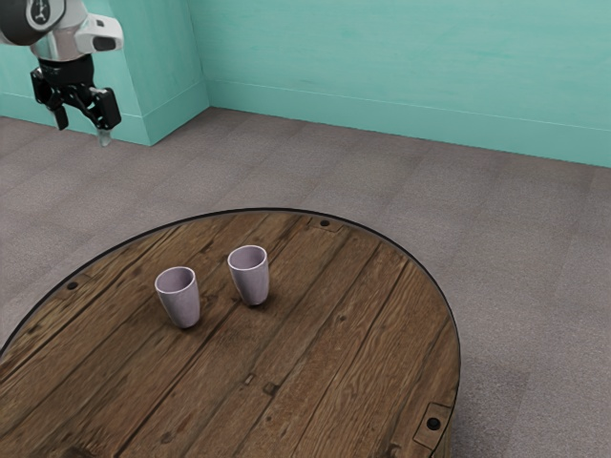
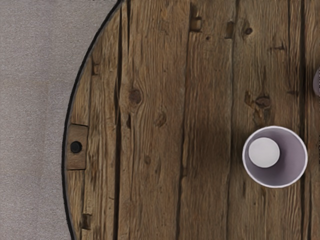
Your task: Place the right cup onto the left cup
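Teal walls [image 1: 382,62] and a grey floor [image 1: 535,229] surrounded our round wooden counter [image 1: 334,324]. Our arm [image 1: 69,43] came in at the exterior view's upper left, the gripper [image 1: 83,135] hanging high and pointing down, its jaws parted and holding nothing. Both task cups stood upright and empty on the planks, near each other but apart: one cup [image 1: 181,305] to the exterior view's left, the other cup [image 1: 252,284] to its right. From the wrist we looked steeply down on the counter's dark rim and into a cup's open mouth. Dark bolts [image 1: 433,424] dotted the counter near its rim.
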Robot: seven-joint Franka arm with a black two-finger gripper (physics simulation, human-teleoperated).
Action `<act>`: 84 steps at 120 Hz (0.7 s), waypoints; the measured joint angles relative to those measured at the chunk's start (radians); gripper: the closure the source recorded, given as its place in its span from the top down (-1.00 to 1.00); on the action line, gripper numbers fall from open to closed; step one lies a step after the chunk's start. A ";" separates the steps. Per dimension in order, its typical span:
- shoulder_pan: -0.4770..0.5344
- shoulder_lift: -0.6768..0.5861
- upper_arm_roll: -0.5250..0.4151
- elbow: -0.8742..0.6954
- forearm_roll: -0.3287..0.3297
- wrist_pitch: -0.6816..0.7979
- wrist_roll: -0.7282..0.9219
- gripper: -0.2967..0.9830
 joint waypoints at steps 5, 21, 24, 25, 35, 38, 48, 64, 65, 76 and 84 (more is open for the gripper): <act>-0.004 -0.001 -0.001 -0.008 0.000 0.005 0.003 0.54; 0.010 0.002 -0.045 -0.034 -0.004 0.015 0.011 0.54; 0.008 0.005 -0.051 -0.049 -0.008 0.017 0.012 0.54; 0.006 0.006 -0.052 -0.054 -0.011 0.017 0.013 0.54; -0.012 0.057 -0.059 -0.087 -0.047 0.028 0.017 0.54; -0.017 0.077 -0.063 -0.098 -0.056 0.037 0.018 0.54; -0.057 0.143 -0.083 -0.116 -0.081 0.078 0.020 0.54; -0.096 0.222 -0.113 -0.156 -0.112 0.165 0.011 0.53; -0.097 0.227 -0.114 -0.157 -0.114 0.171 0.010 0.53; -0.099 0.284 -0.122 -0.161 -0.133 0.236 -0.001 0.54; -0.101 0.322 -0.124 -0.161 -0.142 0.282 -0.009 0.54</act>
